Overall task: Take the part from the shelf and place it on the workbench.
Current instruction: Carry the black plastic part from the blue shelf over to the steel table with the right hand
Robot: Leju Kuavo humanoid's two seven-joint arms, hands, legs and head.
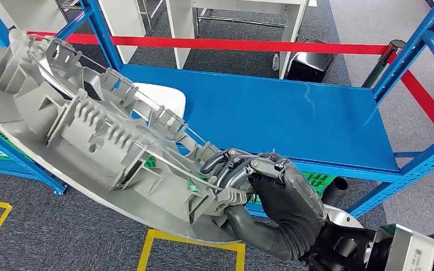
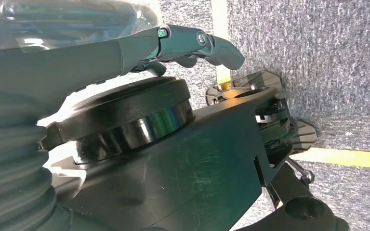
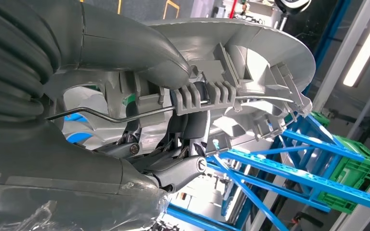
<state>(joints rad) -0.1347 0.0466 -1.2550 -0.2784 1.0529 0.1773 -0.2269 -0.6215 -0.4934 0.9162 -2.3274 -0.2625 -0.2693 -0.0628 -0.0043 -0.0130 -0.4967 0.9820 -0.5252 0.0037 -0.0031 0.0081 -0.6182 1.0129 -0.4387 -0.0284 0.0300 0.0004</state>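
Note:
The part (image 1: 90, 130) is a long grey plastic moulding with ribs, clips and a thin metal rod along it. It hangs in the air in front of the blue shelf (image 1: 282, 113), slanting from the upper left down to my right hand (image 1: 282, 203). That hand grips the part's near end, dark fingers hooked over the ribs. Up close, the right wrist view shows the part (image 3: 250, 62) with my right hand (image 3: 139, 53) clamped across it, thumb on top. My left hand (image 2: 197, 45) hangs over grey carpet, fingers stretched out and holding nothing.
A white piece (image 1: 161, 99) lies on the shelf board behind the part. Blue uprights (image 1: 412, 51) frame the shelf, with green crates (image 1: 316, 182) below it. Red tape (image 1: 231, 44) runs behind; yellow floor lines (image 1: 192, 240) mark the carpet. White table legs (image 1: 181, 28) stand beyond.

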